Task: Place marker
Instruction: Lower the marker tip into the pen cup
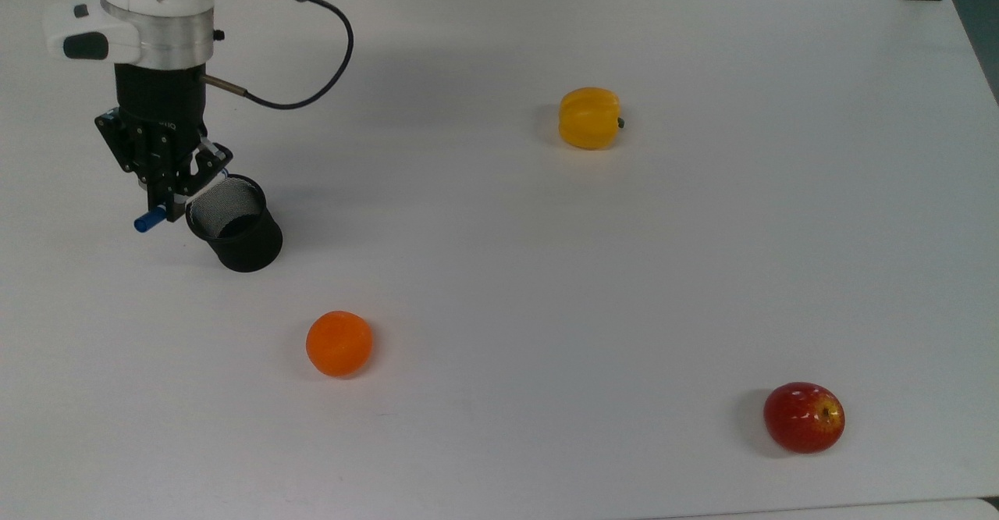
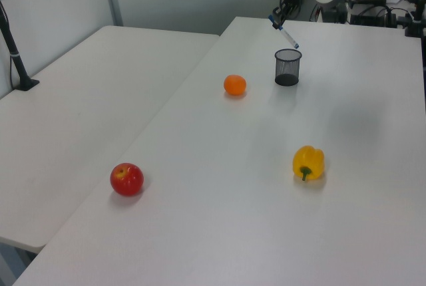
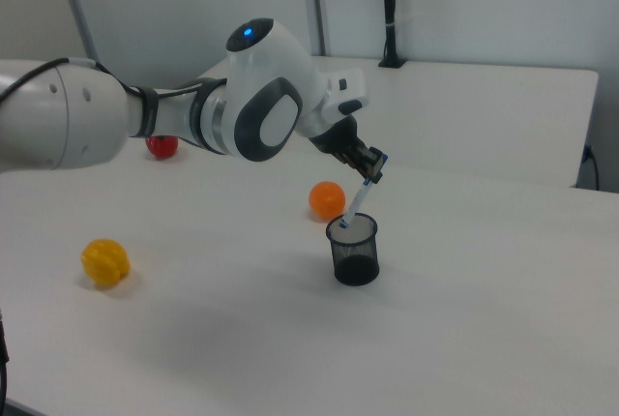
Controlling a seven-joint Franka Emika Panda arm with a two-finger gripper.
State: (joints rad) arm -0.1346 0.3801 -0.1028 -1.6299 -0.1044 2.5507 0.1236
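Above the black mesh cup [image 3: 354, 250], the gripper [image 3: 370, 167] pinches the marker [image 3: 359, 199] (tilted, tip at the rim).

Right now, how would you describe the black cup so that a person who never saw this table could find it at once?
Look at the white table and find the robot's gripper, which holds a tilted marker. Directly under the marker's lower tip stands the black mesh cup, upright and open at the top. It is the one dark, hollow thing; the orange, yellow pepper and apple are bright and solid.

Cup [image 1: 234, 231]: black wire mesh. Table [image 1: 546, 270]: smooth matt white. Apple [image 1: 804, 417]: glossy red. Marker [image 3: 360, 200]: smooth plastic.
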